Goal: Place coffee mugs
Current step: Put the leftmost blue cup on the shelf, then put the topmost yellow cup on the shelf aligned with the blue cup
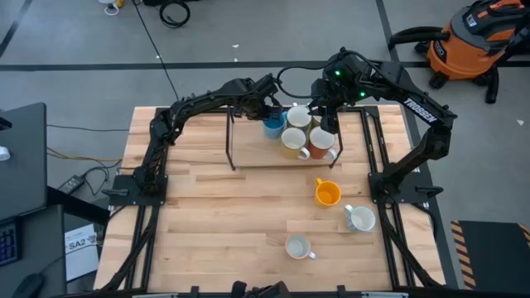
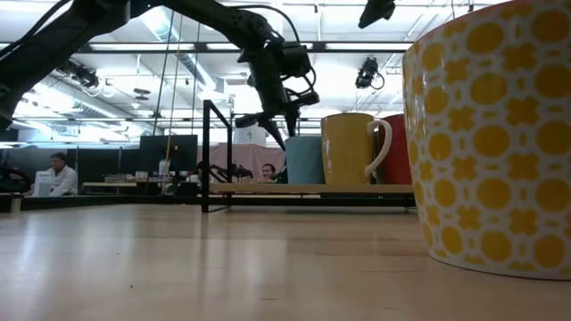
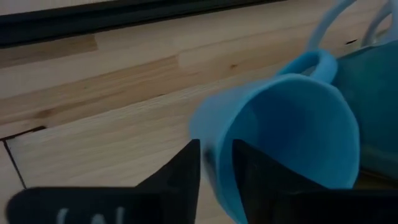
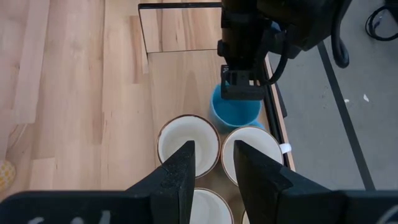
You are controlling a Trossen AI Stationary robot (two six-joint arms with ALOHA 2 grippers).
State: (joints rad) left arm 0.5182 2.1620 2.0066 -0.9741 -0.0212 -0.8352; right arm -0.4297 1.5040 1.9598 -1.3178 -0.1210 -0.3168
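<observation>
High view first: we see the blue mug [image 1: 273, 126] standing on the raised wooden shelf [image 1: 248, 145] at the far side of the table [image 1: 207, 215], at the left end of a cluster of five mugs, and our left gripper [image 1: 271, 113] sits directly over its far rim. Left wrist view settles the relation that matters: the mug's wall runs up between the two dark fingers [image 3: 180, 177], one outside and one inside the bowl (its handle points away from the wrist, toward the neighbouring mugs). We judge the fingers to be narrowly set and opening around that rim, so a release needs only a straight lift upward.

Our right gripper [image 4: 211, 168] hovers above the same cluster, fingers slightly apart and holding nothing, over the gap between two white-lined mugs. Three mugs are not yet shelved: the orange mug [image 1: 327, 194] and two pale ones nearer the front.
</observation>
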